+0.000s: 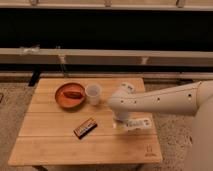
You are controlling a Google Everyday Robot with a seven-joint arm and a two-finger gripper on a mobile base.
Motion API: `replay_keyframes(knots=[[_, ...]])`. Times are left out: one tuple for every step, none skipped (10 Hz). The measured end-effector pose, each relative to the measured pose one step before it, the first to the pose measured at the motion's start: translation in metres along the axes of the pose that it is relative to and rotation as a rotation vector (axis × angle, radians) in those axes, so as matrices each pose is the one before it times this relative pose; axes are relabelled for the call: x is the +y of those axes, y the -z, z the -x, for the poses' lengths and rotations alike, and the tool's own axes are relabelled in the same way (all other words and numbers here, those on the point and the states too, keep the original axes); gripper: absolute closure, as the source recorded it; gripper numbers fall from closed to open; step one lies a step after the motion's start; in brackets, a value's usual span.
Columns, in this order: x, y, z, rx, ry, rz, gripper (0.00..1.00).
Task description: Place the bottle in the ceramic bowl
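My claw (121, 123) is above the table at the right; I cannot tell whether it grips. The bowl (61, 100) is well apart, so lift and placement remain.

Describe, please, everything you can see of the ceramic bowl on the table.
The ceramic bowl is shallow, round and orange-brown, glossy like glazed terracotta. It sits upright on the wooden table, far left as seen. A small darker thing lies inside; what it is cannot be told. The white cup stands just right of it; whether they touch is unclear. The gripper is well away, above the table's right side.
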Motion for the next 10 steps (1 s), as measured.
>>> replay_keyframes(knots=[[-0.00836,0.00622,0.00682,-0.0351,-0.02447,-0.00626,1.0],[-0.00526,0.00416,0.00698,-0.02487,-0.01088,-0.00558,1.0],[-0.00738,0.00616,0.0129,-0.03888,-0.01377,-0.00915,1.0],[-0.00652,0.00592,0.01119,-0.04167,-0.01518,-0.00978,1.0],[-0.0042,0.00455,0.0062,-0.032,-0.01291,-0.008,1.0],[-0.00529,0.00734,0.00797,-0.06068,-0.02513,-0.01311,1.0],[-0.00263,0.00383,0.00421,-0.04098,-0.02023,-0.00743,1.0],[-0.00258,0.00381,0.0056,-0.0508,-0.02341,-0.00851,1.0],[-0.0016,0.00303,0.0053,-0.04683,-0.02413,-0.00802,1.0],[-0.00065,0.00361,0.0046,-0.03974,-0.02041,-0.00322,1.0]])
